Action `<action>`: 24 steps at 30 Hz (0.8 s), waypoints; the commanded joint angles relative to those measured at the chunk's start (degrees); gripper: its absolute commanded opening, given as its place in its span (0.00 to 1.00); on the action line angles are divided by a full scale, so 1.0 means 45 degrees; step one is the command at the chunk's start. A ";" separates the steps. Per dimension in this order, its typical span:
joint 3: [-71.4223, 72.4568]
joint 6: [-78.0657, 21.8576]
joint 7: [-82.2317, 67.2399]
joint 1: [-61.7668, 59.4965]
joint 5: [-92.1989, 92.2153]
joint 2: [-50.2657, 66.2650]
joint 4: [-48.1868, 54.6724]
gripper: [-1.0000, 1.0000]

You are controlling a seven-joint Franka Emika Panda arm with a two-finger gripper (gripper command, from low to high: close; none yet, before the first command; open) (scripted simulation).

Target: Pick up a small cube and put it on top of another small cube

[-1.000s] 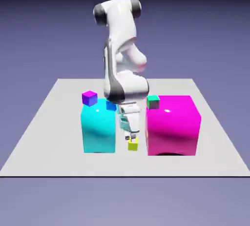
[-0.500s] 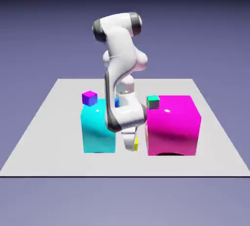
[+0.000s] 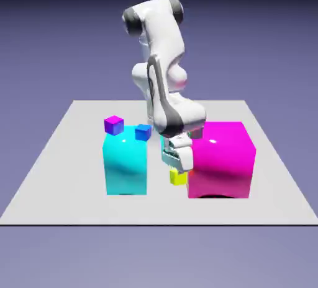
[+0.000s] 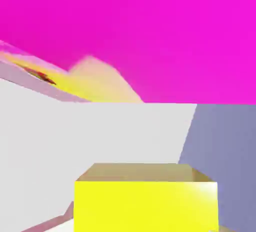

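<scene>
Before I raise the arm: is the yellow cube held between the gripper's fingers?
Yes: the hand view shows the yellow cube large at the bottom edge between the fingers, and the exterior view shows it hanging under the gripper.

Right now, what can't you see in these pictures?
- Teal-topped cube: exterior view, hidden behind the arm's wrist.
- Gripper fingertips: hand view, covered by the yellow cube they hold.
- Yellow cube: exterior view, too small to show whether it touches the table.
- Magenta block: hand view, cut off by the edges.
</scene>
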 commanded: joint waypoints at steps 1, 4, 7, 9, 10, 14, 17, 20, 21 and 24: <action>0.0062 -0.0485 0.0038 -0.0058 -0.0559 -0.0335 -0.0048 0.00; 0.0245 -0.1903 0.0137 -0.0229 -0.2220 -0.1340 -0.0191 0.00; 0.0428 -0.3321 0.0236 -0.0400 -0.3881 -0.2344 -0.0335 0.00; 0.0550 -0.4267 0.0302 -0.0514 -0.4989 -0.3013 -0.0430 0.00; 0.0611 -0.4739 0.0335 -0.0571 -0.5542 -0.3348 -0.0478 0.00; 0.0855 -0.6630 0.0468 -0.0799 -0.7757 -0.4687 -0.0669 0.00; 0.1038 -0.8048 0.0567 -0.0970 -0.9419 -0.5691 -0.0813 0.00; 0.1221 -0.9466 0.0666 -0.1141 -1.1080 -0.6695 -0.0956 0.00; 0.1282 -0.9939 0.0699 -0.1198 -1.1633 -0.7030 -0.1004 0.00; 0.1465 -1.1357 0.0799 -0.1369 -1.3295 -0.8034 -0.1148 0.00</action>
